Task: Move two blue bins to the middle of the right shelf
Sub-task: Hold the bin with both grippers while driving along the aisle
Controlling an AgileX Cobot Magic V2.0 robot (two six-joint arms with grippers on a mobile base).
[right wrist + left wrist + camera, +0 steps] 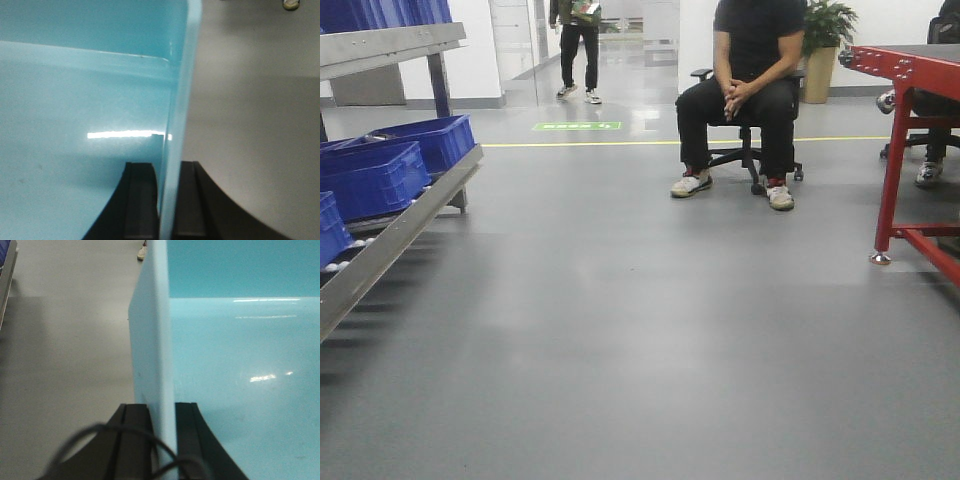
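**Exterior front-facing view.** The seated person (745, 90) served as the landmark. A roller rack (415, 215) of dark blue crates (375, 175) stood well to camera-left of him, and a red frame (905, 120) stood near on his other side. The blue bin (240, 365) that you carried did not show here, so how far it was from him could not be told.

**Left wrist-mounted view.** Your left gripper (162, 412) was pinching one side wall of the bin, with one finger outside it and one inside. A shoe (142, 252) showed beyond the wall. Whether it was his could not be told.

**Right wrist-mounted view.** Your right gripper (167, 172) was clamped the same way on what appeared to be the opposite wall. The step was judged to be transport. It called for equal squeeze, level wrists and fixed spacing between the arms, so that the thin walls neither bowed nor slipped. It also called for a wide path around the seated person.
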